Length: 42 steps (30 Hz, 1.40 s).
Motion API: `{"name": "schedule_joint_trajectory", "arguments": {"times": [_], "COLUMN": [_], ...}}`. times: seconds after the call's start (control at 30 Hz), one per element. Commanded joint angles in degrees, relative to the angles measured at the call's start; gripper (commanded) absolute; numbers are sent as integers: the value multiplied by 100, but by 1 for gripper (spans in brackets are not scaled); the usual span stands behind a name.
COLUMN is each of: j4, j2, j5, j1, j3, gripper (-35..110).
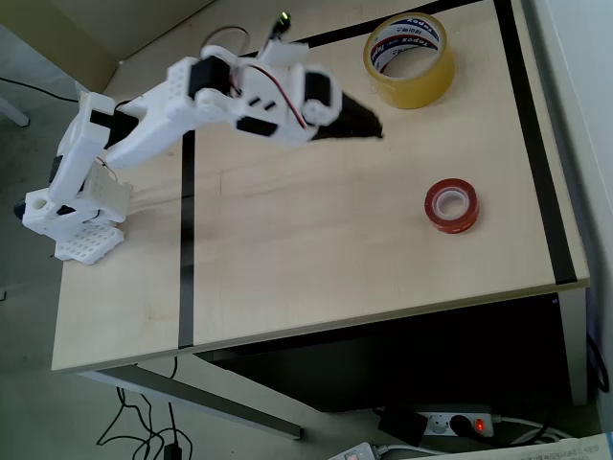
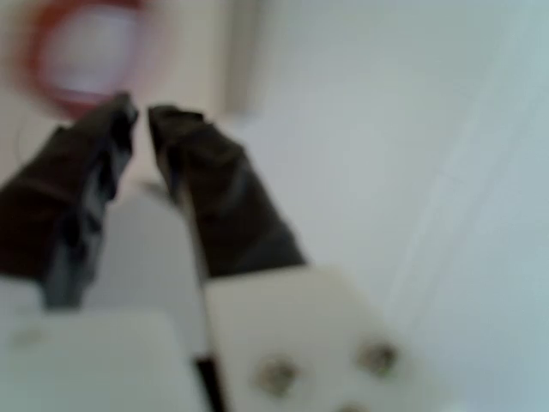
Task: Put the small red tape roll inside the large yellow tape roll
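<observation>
The small red tape roll (image 1: 452, 205) lies flat on the right part of the wooden table; in the blurred wrist view it is a red ring (image 2: 39, 81) at the top left, just beyond the fingertips. The large yellow tape roll (image 1: 409, 59) stands flat at the table's far edge, its printed white core showing. My gripper (image 1: 374, 126) (image 2: 141, 116) hovers over the table's upper middle, to the left of both rolls and pointing right. Its black fingers (image 2: 227, 206) are drawn almost together with nothing between them.
The light wooden table (image 1: 306, 249) carries black tape lines: one down the left, one along the far edge, one down the right side. The white arm base (image 1: 77, 216) is clamped at the left edge. A power strip (image 1: 450, 422) lies on the floor.
</observation>
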Motion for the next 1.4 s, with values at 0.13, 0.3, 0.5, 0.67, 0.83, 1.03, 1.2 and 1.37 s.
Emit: {"name": "schedule_joint_trajectory", "arguments": {"times": [0.13, 0.3, 0.5, 0.67, 0.83, 1.03, 1.2, 1.37], "j4": [-1345, -1793, -2268, -2408, -2681, -2909, -2540, -940], "j2": [202, -264, -659, -1081, -1846, -2452, -2452, -2109], "j5": [272, 264, 255, 246, 202, 202, 202, -88], "j1": [132, 308, 580, 729, 738, 571, 519, 431], "j3": [-677, -686, -686, -721, -817, -879, -879, -958], "gripper": [0, 0, 0, 0, 0, 0, 0, 0]}}
